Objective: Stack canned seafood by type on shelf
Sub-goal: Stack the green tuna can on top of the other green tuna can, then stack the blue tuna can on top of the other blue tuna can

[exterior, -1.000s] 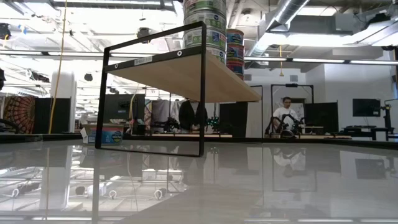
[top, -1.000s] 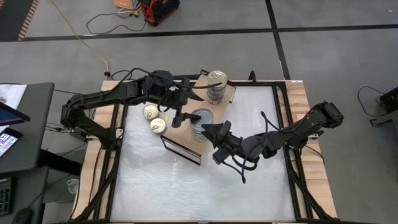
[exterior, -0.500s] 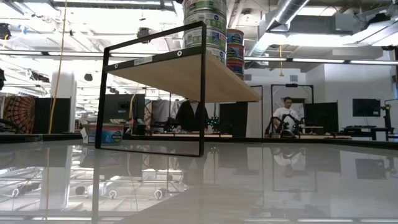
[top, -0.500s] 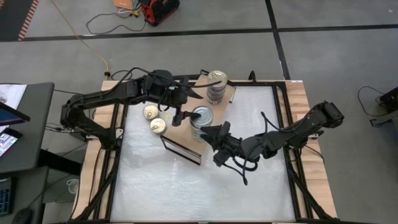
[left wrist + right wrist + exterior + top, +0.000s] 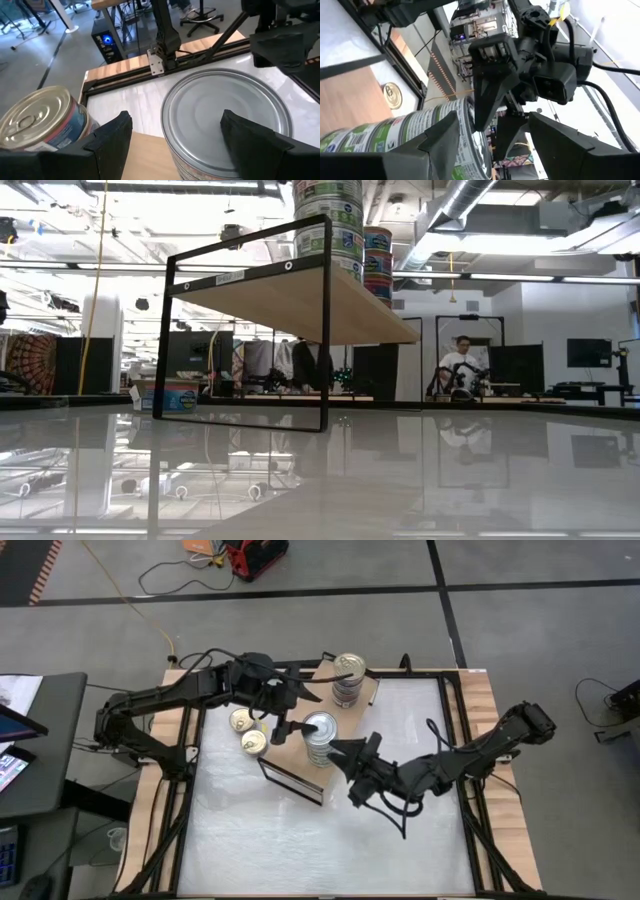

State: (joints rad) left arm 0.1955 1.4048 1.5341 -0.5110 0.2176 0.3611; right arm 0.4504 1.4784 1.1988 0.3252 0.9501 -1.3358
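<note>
canned seafood is piling up on the shelf, and 2 columns are standing there right now. silver-lidded stack is sitting near the shelf's front edge, with green-labelled tins showing in the low view, and gold-lidded stack is rising at the far corner. 2 loose gold tins are lying flat on the table, well apart from both stacks, off to the outer side of the left fingers. those 2 are looking like the work still left: by lid colour they are belonging with the gold column, so the job is reading as mostly done, not finished.

left gripper is hovering just beside the silver stack, its fingers spread wide and holding nothing; in its wrist view the silver lid is sitting right between the fingertips, and 1 gold tin is lying just outside 1 finger. right gripper is hanging on the opposite side of the same stack, fingers also parted and empty, the green labels lying close in front of them. neither hand is carrying a tin, and the table is showing 2.
</note>
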